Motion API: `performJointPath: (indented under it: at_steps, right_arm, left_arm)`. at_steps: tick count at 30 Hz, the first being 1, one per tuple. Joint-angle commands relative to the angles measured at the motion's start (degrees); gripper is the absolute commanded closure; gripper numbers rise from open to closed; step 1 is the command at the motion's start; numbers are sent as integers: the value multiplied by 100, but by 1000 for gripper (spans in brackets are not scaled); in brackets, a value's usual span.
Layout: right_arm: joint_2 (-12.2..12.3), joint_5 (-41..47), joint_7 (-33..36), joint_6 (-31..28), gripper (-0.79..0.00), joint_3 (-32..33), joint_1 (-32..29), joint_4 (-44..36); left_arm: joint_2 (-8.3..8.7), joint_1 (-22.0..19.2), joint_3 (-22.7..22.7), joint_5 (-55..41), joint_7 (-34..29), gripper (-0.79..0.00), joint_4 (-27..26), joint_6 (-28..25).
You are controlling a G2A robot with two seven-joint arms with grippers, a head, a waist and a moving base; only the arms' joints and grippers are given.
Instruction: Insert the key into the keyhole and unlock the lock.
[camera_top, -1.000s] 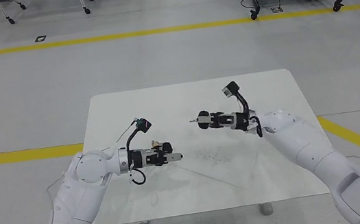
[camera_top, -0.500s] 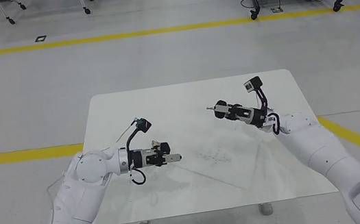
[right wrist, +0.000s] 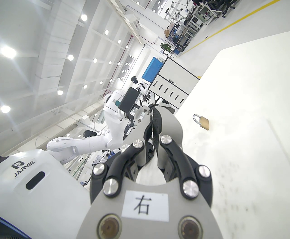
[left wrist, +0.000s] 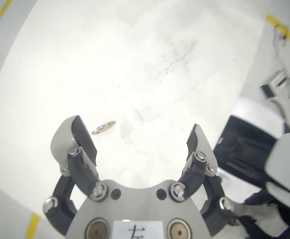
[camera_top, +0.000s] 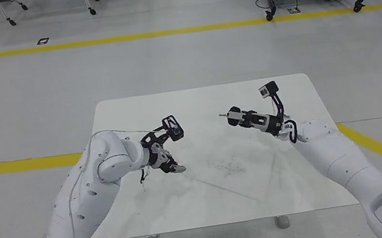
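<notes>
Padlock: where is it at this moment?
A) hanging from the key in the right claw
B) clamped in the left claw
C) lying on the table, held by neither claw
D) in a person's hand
C: the padlock lies on the table beside the open left claw, while the right claw, shut on the key, is apart from it.

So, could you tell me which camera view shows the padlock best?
The right wrist view: the padlock lies unobstructed on the table, brass body and silver shackle plain. The left wrist view shows it foreshortened and hazy near the left gripper. In the top view it is too small to tell.
</notes>
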Motion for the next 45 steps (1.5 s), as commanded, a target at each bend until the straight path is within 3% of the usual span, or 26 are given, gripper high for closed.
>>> performJointPath:
  at_steps: [1, 12, 15, 20, 32, 45]
  right_arm:
    - [0, 0, 0, 0, 0, 0, 0, 0]
    - [0, 0, 0, 0, 0, 0, 0, 0]
    - [0, 0, 0, 0, 0, 0, 0, 0]
    - [0, 0, 0, 0, 0, 0, 0, 0]
    - [0, 0, 0, 0, 0, 0, 0, 0]
    - [0, 0, 0, 0, 0, 0, 0, 0]
  left_arm:
    - [-26, -39, 9, 50, 545, -785, 8, -3]
    - [-19, 9, -22, 86, 669, -785, 26, 73]
    - [-20, -107, 238, 1097, 69, -785, 65, 440]
    - [-237, -541, 1014, 1660, -452, -785, 489, 838]
    - [-709, -1467, 1861, 1296, -577, -785, 1858, 686]
    - [-728, -1490, 1857, 1208, -529, -785, 1887, 695]
